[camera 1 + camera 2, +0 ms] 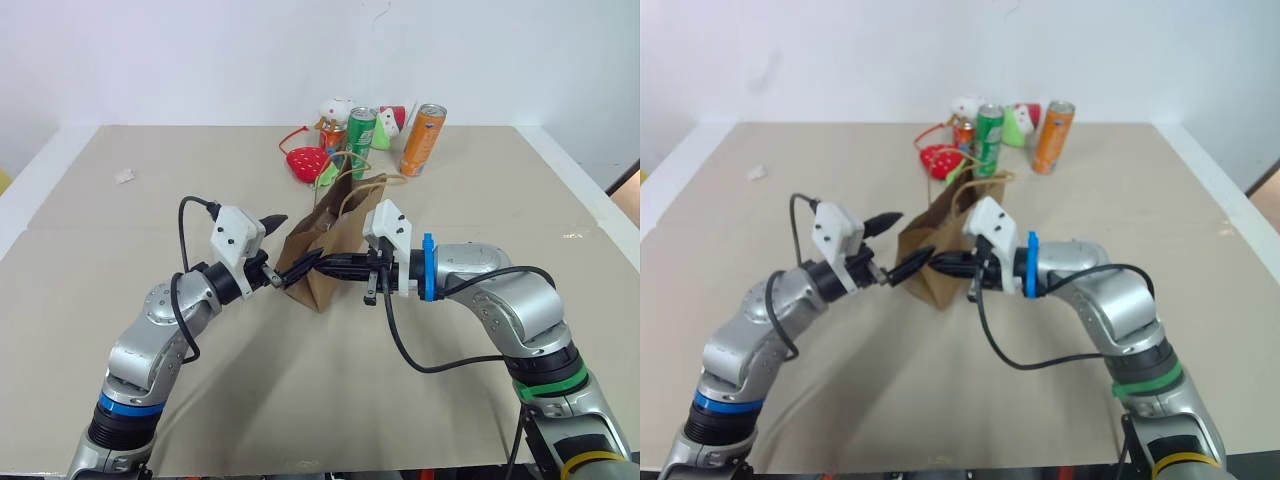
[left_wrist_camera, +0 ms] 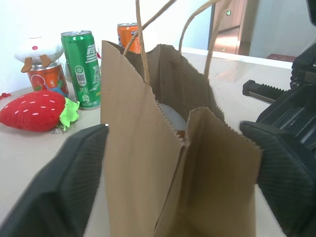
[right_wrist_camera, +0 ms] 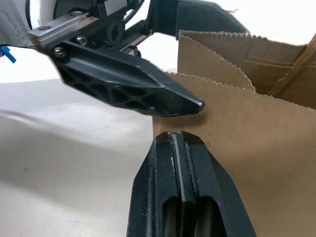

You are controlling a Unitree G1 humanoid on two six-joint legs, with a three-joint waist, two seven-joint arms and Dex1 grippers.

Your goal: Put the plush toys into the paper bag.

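From the head camera, the paper bag (image 1: 330,250) stands on the counter (image 1: 120,260) between both arms, the left gripper (image 1: 277,250) spread wide around its near edge and the right gripper (image 1: 310,268) shut tight against that edge. Left wrist view peers into the bag's open mouth: something pale (image 2: 174,118) sits half hidden inside, too little showing to name it. Right wrist view gives the closed fingers (image 3: 185,197) against brown paper, the left gripper's finger just beyond them.
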